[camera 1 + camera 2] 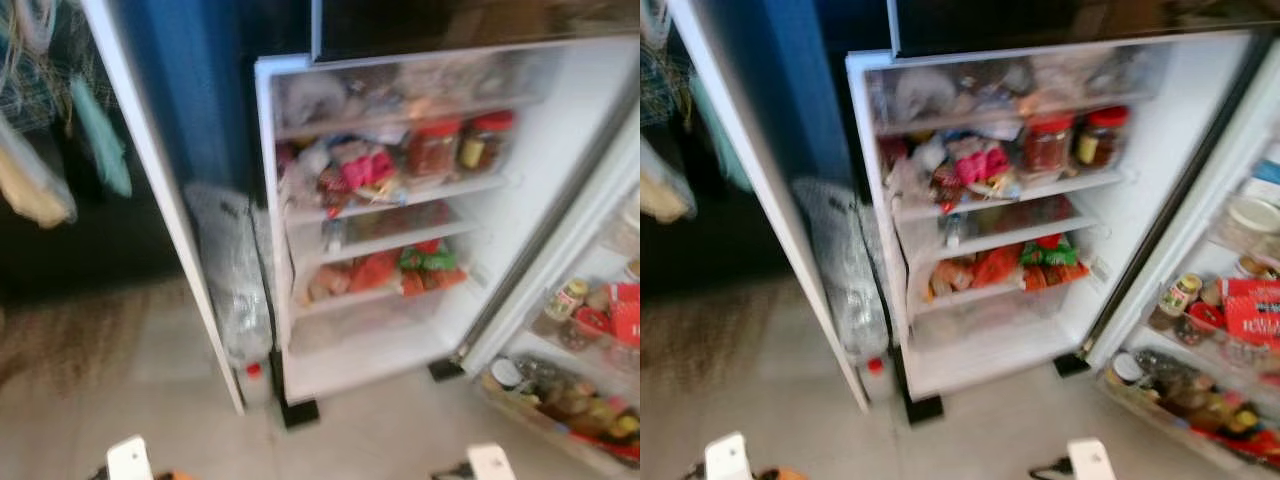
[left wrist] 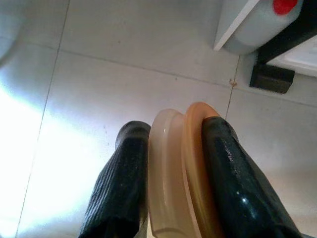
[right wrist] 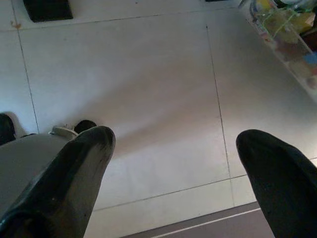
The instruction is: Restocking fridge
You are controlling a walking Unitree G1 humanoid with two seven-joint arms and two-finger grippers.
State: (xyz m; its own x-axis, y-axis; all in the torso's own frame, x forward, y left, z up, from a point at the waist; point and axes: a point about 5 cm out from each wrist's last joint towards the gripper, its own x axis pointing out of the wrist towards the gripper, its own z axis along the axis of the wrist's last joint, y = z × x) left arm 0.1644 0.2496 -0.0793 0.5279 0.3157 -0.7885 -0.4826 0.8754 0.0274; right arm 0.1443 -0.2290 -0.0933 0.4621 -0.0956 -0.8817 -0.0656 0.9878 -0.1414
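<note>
The fridge (image 1: 300, 330) stands open in front of me, its white shelves crowded with jars, packets and bags. The second shelf from the top holds two red-lidded jars (image 1: 455, 145), and red and green packets (image 1: 420, 268) lie lower down. My left gripper (image 2: 173, 136) hangs low over the tiled floor, shut on a flat round cream and orange object (image 2: 178, 168) held edge-on between its black fingers (image 2: 124, 188). An orange bit of that object shows by the left wrist (image 1: 130, 460). My right gripper (image 3: 173, 144) hangs open above the floor with nothing in it.
The fridge door (image 1: 585, 330) swings out with jars and bottles in its racks. A white-edged panel stands left of the fridge. A clear plastic bag (image 1: 235, 280) and a red-capped bottle (image 1: 255, 372) sit on the floor between the panel and the fridge body.
</note>
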